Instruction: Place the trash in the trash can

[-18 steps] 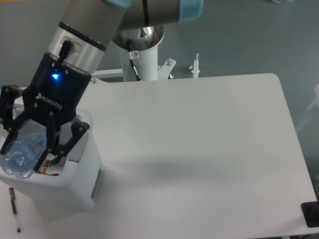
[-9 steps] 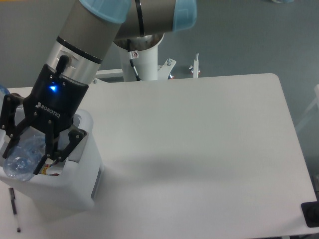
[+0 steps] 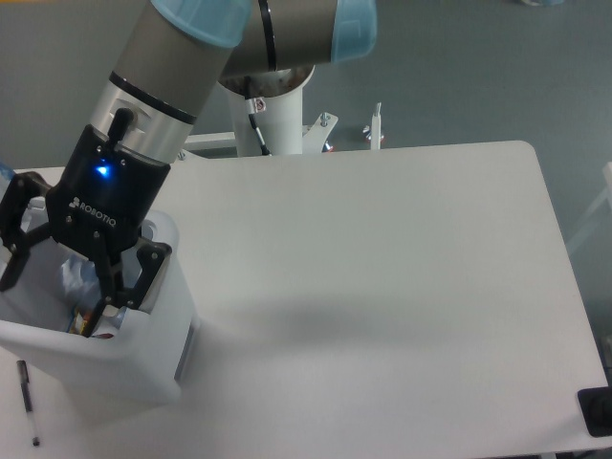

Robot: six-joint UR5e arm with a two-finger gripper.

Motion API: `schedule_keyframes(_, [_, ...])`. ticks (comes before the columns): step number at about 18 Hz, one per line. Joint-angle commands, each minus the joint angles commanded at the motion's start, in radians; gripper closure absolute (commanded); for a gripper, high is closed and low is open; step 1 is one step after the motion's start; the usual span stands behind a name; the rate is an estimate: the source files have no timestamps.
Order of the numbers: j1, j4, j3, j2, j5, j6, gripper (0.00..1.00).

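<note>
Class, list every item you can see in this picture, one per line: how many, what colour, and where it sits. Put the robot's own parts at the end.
trash can: one, white with a grey side panel, at the table's front left corner.
clear plastic: one piece, bluish, inside the trash can; other contents too hidden to name.
pen: one, black, on the table in front of the trash can.
table: one, white, filling most of the view.
arm: one, grey and silver with light blue caps, reaching from the white pedestal.
gripper: one, black, open above the trash can.

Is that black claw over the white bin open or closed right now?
Open. The gripper hangs over the trash can with its fingers spread and nothing between them.
</note>
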Motion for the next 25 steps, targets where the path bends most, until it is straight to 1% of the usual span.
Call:
schedule_keyframes(4, [0.077, 0.000, -0.006, 0.000, -0.002, 0.002, 0.00])
schedule_keyframes(7, [0.155, 0.000, -0.006, -0.003, -0.006, 0.003, 0.00])
schedule_keyframes(11, [0.253, 0.000, -0.018, -0.017, -0.011, 0.005, 0.00])
schedule_keyframes(15, [0.327, 0.000, -0.037, -0.046, -0.011, 0.005, 0.00])
schedule_keyframes(20, [0.391, 0.000, -0.060, -0.071, -0.011, 0.006, 0.00])
schedule_keyframes(25, [0.414, 0.000, -0.064, -0.101, -0.011, 0.006, 0.00])
